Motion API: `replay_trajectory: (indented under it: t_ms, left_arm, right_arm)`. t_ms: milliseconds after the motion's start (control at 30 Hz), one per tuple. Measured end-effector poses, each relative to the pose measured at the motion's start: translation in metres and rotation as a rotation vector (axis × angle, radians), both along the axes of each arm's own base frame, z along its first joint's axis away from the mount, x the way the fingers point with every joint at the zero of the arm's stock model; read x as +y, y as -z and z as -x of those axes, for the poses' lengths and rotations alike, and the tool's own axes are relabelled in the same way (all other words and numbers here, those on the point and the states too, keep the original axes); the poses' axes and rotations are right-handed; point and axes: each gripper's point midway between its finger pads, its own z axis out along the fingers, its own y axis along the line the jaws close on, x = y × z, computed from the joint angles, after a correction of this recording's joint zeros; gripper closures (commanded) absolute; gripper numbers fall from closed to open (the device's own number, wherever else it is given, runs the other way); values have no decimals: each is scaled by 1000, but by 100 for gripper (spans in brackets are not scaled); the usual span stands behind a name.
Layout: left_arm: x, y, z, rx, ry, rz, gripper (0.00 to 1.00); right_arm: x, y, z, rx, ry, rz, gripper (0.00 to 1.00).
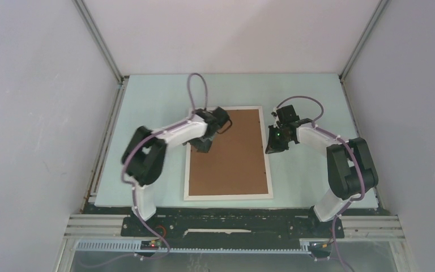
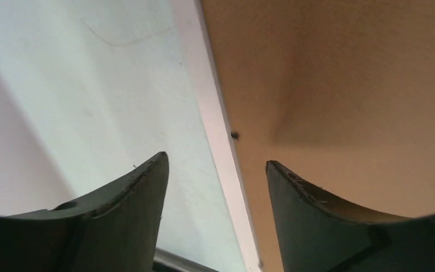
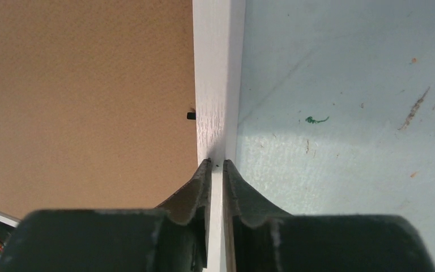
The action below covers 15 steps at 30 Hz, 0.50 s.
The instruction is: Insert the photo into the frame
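The white frame (image 1: 228, 196) lies flat mid-table with a brown backing board (image 1: 232, 153) filling it. The photo is hidden. My left gripper (image 1: 204, 141) hangs over the frame's left rail (image 2: 212, 113), open, one finger over the table and one over the board (image 2: 345, 85); nothing is between them (image 2: 216, 164). My right gripper (image 1: 274, 146) sits over the right rail (image 3: 215, 85). Its fingertips (image 3: 217, 163) stand a narrow slit apart, with the rail showing through the gap and nothing held. A small black tab shows at each rail's inner edge (image 2: 235, 135) (image 3: 191, 115).
The pale green tabletop (image 1: 306, 96) is bounded by white enclosure walls at the back and both sides. A few small stains (image 3: 316, 119) mark the surface right of the frame. Both arm bases stand at the near edge.
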Motion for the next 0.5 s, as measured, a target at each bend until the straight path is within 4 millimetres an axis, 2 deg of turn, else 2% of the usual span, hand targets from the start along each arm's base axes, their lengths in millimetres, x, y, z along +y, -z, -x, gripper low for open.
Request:
replay_trajectory:
  t_ms: [100,200,233,300,333,433,467,500]
  left_arm:
    - [-1,-25,6,-56,-76,293,24]
    - [24,-62,6,-184,-201,604,24]
    - [34,-67,7,-217,-238,664,23]
    - [49,-56,13,-239,-318,765,23]
    - [45,-44,19,-215,-336,812,23]
    - [20,6,38,-78,-374,928,23]
    - [10,30,48,-10,-405,969,23]
    - [0,35,52,34,-430,1024,24]
  right_arm:
    - [1,1,0,4,-3,-4,71]
    - [4,4,2,14,-13,-5,70]
    - [4,4,2,13,-14,-5,70]
    - [5,5,2,14,-15,-5,76]
    - [4,5,2,14,-14,-3,78]
    - [4,5,2,14,-11,2,83]
    - [4,5,2,14,-9,3,83]
    - [4,5,2,14,-9,3,83]
